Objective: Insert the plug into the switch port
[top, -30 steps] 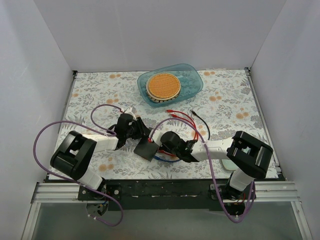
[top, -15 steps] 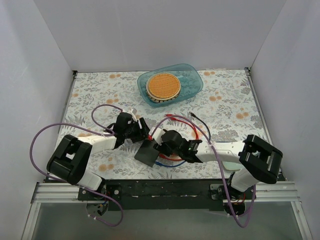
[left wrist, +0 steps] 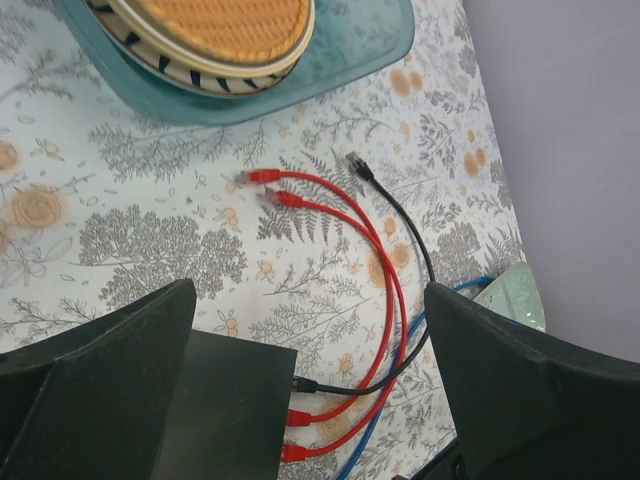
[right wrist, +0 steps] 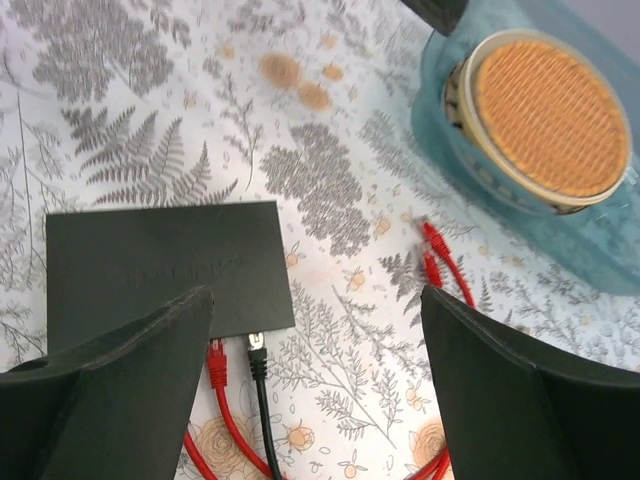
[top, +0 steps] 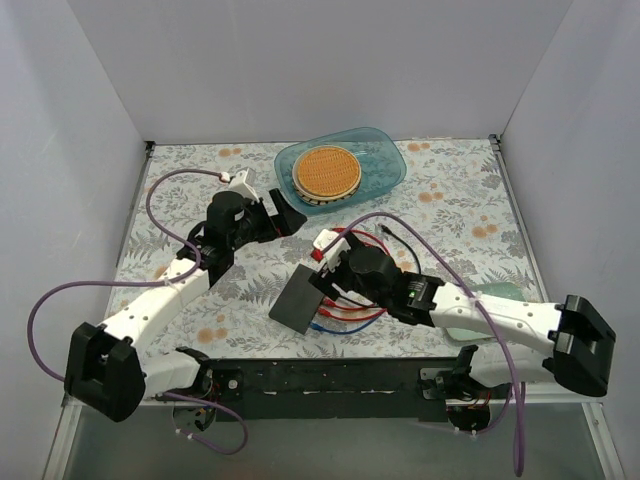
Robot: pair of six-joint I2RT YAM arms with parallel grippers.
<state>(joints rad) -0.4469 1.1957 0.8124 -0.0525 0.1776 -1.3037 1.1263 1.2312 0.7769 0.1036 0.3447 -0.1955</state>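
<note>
Top external: switch (top: 303,298) lies flat near the table's front edge, right gripper (top: 328,262) just over its cable side, left gripper (top: 288,217) well back by the blue dish (top: 385,165). Left wrist: fingers (left wrist: 120,340) spread wide, holding nothing, with the black plug (left wrist: 300,384) and red plug (left wrist: 298,417) at the switch's edge. Right wrist: fingers (right wrist: 130,340) wide and empty over the switch's port edge, same plugs showing there.

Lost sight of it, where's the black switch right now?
Top view: the switch lies flat near the table's front edge, about centre, with red cables running from its right side.
</note>
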